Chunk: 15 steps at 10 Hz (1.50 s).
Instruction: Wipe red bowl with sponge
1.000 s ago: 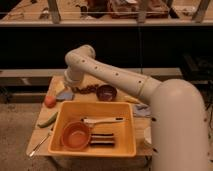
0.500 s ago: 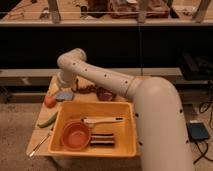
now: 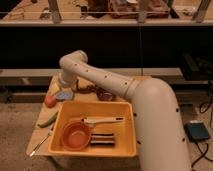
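Wiping not started, I'd say: red bowl (image 3: pixel 76 136) sits bare in the yellow tray (image 3: pixel 100 105) at the worktop's near edge, my claw (image 3: pixel 65 87) well apart at the far-left corner over a pale blue thing (image 3: pixel 64 95), can't tell whether it's closed or holding anything, sponge not identified.

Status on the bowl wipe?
Gripper low at back left of table, above a blue-grey item. Red bowl in yellow tray, untouched. White utensil just behind it.

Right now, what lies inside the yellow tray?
The red bowl, white-handled utensil and dark striped item; anything beneath them is hidden. The gripper hangs outside, beyond the tray's far-left corner.
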Motion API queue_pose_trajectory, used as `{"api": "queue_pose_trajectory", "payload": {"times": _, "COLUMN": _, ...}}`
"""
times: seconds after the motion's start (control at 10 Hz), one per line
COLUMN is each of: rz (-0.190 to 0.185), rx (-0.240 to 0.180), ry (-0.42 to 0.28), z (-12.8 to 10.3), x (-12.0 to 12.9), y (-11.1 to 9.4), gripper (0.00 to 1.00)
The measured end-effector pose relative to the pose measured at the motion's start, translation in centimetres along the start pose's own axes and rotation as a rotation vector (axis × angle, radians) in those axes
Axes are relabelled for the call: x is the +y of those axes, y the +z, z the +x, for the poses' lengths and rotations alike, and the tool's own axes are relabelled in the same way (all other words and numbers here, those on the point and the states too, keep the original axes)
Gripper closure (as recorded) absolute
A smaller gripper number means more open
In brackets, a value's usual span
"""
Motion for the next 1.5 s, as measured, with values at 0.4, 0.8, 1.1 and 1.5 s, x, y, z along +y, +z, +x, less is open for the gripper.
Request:
{"api": "queue_pose_trajectory", "payload": {"times": 0.4, "rz": 0.028, "rx": -0.004, "ry": -0.088, "z": 3.9, "x": 0.8, "y": 4.9, "gripper": 0.20}}
{"api": "queue_pose_trajectory", "payload": {"times": 0.8, "rz": 0.012, "rx": -0.038, "ry": -0.134, "z": 2.8, "x": 1.9, "y": 8.2, "gripper": 0.20}}
{"api": "queue_pose_trajectory", "payload": {"times": 1.1, "rz": -0.026, "rx": -0.047, "ry": -0.166, "z": 1.7, "x": 2.4, "y": 9.4, "gripper": 0.20}}
{"api": "queue_pose_trajectory", "payload": {"times": 1.5, "rz": -0.096, "rx": -0.051, "ry": -0.155, "z": 1.1, "x": 3.6, "y": 10.6, "gripper": 0.20}}
